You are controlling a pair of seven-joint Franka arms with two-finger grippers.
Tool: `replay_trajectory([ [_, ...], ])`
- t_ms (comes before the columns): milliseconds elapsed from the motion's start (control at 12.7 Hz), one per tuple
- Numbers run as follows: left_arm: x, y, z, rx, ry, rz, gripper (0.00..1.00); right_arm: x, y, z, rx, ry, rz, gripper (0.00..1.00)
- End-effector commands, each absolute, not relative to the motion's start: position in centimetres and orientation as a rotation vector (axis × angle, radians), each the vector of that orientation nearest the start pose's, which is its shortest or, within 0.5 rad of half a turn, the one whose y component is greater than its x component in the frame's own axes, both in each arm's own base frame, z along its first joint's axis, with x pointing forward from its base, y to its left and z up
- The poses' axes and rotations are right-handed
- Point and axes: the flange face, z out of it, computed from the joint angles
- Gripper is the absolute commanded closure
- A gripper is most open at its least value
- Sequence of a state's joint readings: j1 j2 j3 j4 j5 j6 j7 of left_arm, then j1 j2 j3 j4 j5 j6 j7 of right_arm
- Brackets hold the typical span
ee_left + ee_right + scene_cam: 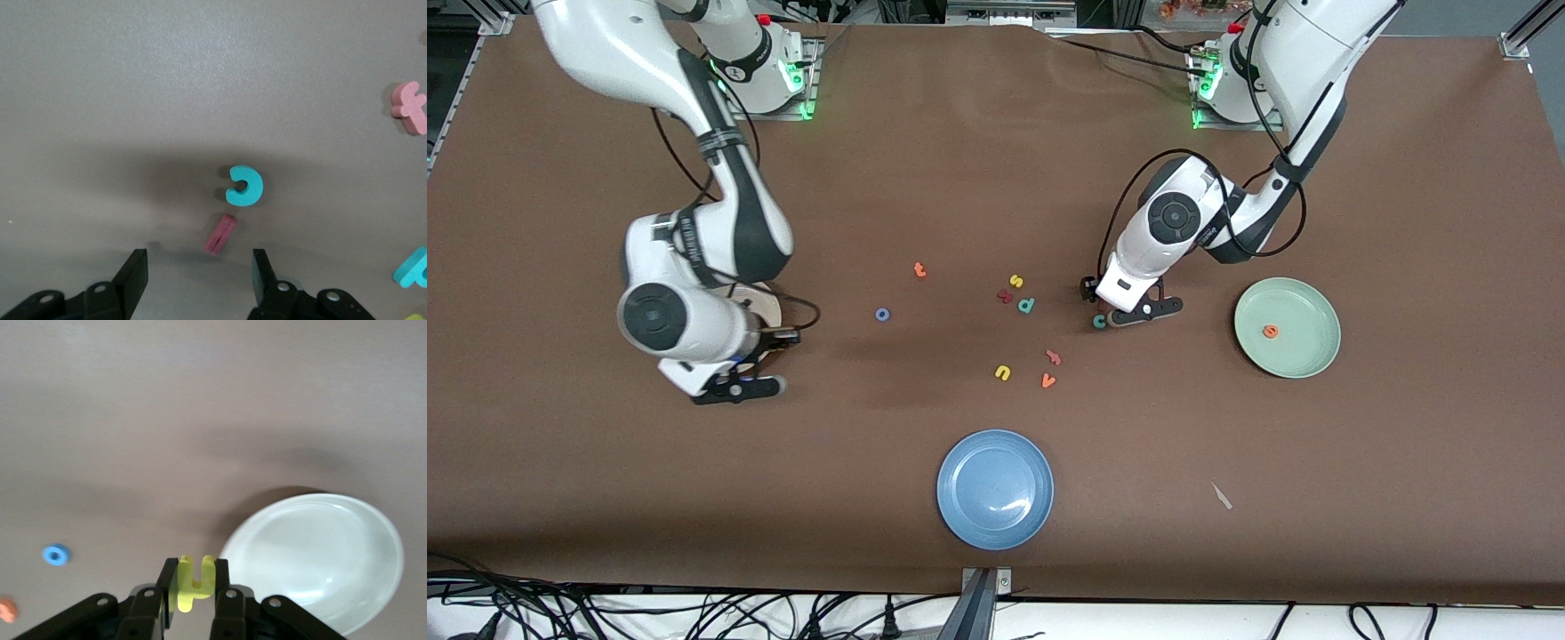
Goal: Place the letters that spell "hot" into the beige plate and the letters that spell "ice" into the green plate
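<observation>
My right gripper (195, 577) is shut on the yellow h (193, 583), up in the air over the table beside the beige plate (320, 560). That arm hides most of the plate (770, 307) in the front view. The blue o (882, 314) and orange t (919, 269) lie mid-table. My left gripper (199, 273) is open and low over the table. The dark red i (220, 235) lies just ahead of its fingertips, with the teal c (245, 186) beside it. In the front view the c (1100, 321) shows by that gripper (1119, 307). The orange e (1270, 332) lies in the green plate (1307, 311).
A blue plate (995, 489) sits nearest the front camera. Loose letters lie mid-table: yellow s (1016, 281), teal d (1026, 306), yellow u (1003, 372), orange v (1048, 380) and a reddish letter (1054, 357). A white scrap (1221, 496) lies toward the left arm's end.
</observation>
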State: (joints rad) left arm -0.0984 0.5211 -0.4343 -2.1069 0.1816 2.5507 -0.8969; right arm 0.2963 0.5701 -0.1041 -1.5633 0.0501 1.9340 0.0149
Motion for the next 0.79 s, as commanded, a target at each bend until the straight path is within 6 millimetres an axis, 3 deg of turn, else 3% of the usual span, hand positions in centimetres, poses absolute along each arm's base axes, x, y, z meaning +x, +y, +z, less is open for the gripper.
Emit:
replay_trajectory([
  [0,50.6,-30.3,18.8,-3.198,-0.424,0.083,0.41,66.3,10.4,28.6,-3.117,-0.325,0.369,1.00],
  [157,50.6,-30.2,18.2,-3.207,-0.434,0.082,0.43,65.7,8.1,26.4,-3.108,-0.316,0.388,1.00],
  [394,50.7,-30.4,17.6,-3.224,-0.440,0.071,0.46,63.0,6.3,23.1,-3.106,-0.330,0.305,1.00],
  [630,50.6,-30.4,17.2,-3.225,-0.406,0.052,0.49,61.5,6.1,21.9,-3.104,-0.310,0.287,1.00],
  [709,50.7,-30.4,17.2,-3.224,-0.418,0.051,0.56,61.5,6.1,21.8,-3.100,-0.288,0.286,0.90],
])
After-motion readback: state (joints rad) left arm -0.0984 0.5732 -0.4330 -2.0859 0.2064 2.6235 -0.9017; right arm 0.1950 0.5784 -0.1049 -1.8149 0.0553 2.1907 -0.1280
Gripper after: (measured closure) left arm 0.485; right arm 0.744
